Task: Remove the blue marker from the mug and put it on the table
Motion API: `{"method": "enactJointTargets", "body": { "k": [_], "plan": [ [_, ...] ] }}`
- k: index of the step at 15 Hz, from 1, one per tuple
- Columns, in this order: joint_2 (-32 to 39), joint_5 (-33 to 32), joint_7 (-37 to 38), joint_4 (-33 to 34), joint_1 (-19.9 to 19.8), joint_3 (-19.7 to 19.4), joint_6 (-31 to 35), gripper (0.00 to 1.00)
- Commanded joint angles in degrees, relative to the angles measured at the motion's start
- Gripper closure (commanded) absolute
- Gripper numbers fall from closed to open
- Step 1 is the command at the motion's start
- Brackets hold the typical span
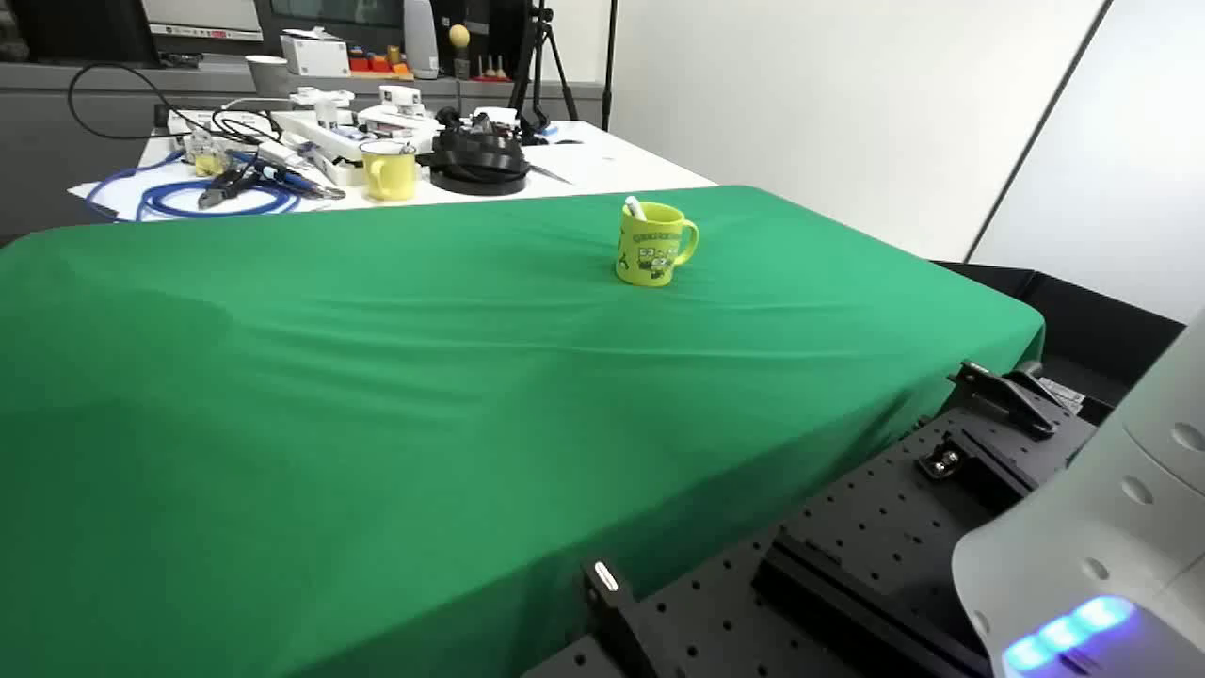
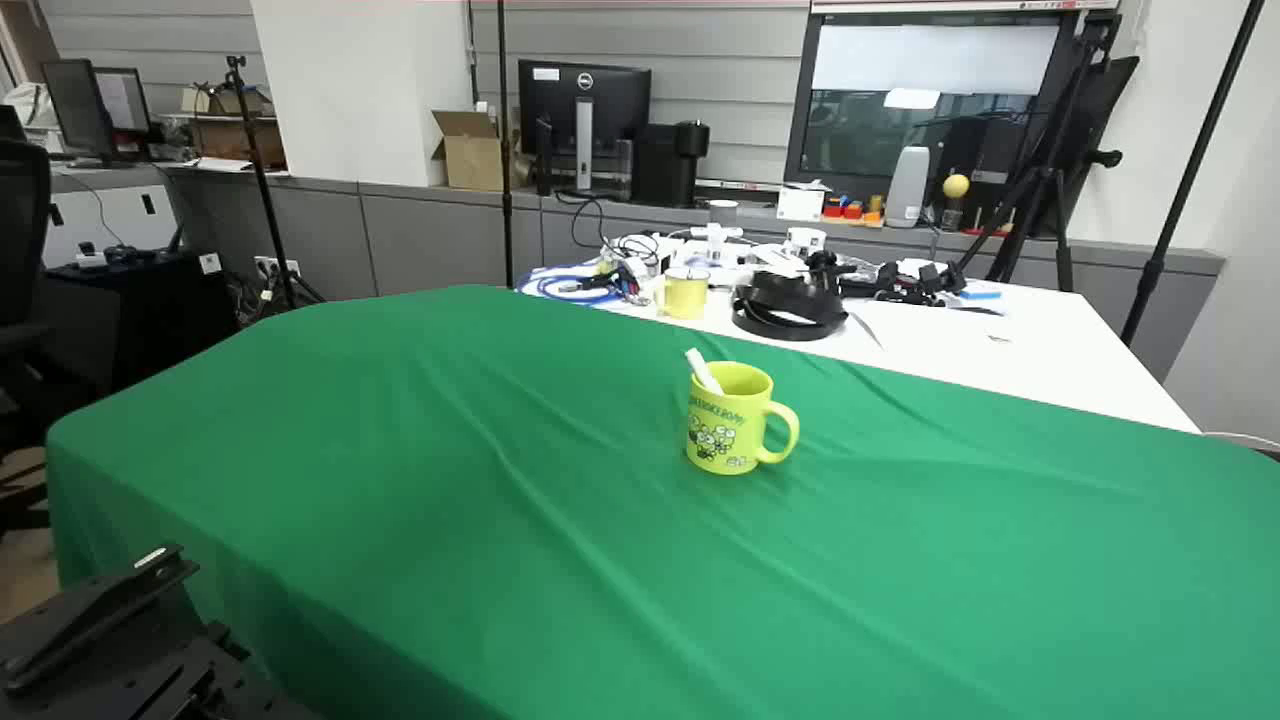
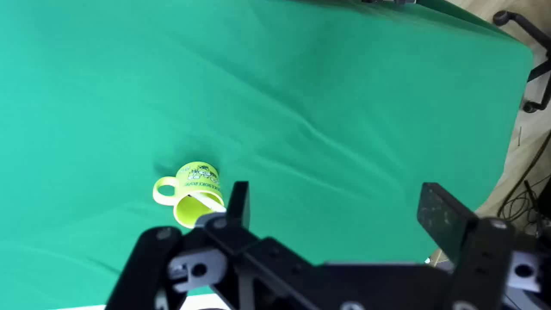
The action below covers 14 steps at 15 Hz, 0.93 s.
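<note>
Yellow and printed with cartoon figures, the mug (image 2: 722,435) stands upright on the green-draped table (image 1: 395,424), and the white marker (image 2: 704,372) leans inside it, one end poking past the rim in both exterior views. In the wrist view the gripper (image 3: 339,204) has its fingers (image 3: 441,217) spread wide, with the table showing between them and the mug to one side of the gap.

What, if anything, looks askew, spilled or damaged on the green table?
Nothing looks spilled or damaged: the mug stands upright on the table, whose green cloth is merely creased. One oddity: the marker leaning inside the mug shows a white exposed part, though the task calls it blue.
</note>
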Motion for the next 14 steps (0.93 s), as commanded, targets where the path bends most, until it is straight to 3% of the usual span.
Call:
{"method": "enactJointTargets", "body": {
  "k": [1,9,14],
  "plan": [
    [0.24,0.49,-0.51,0.14,-0.72,0.47,-0.12,0.0],
    [0.23,0.48,-0.51,0.14,-0.72,0.47,-0.1,0.0],
    [11.59,-2.37,2.54,-4.02,-0.22,5.73,22.9,0.0]
  ]
}}
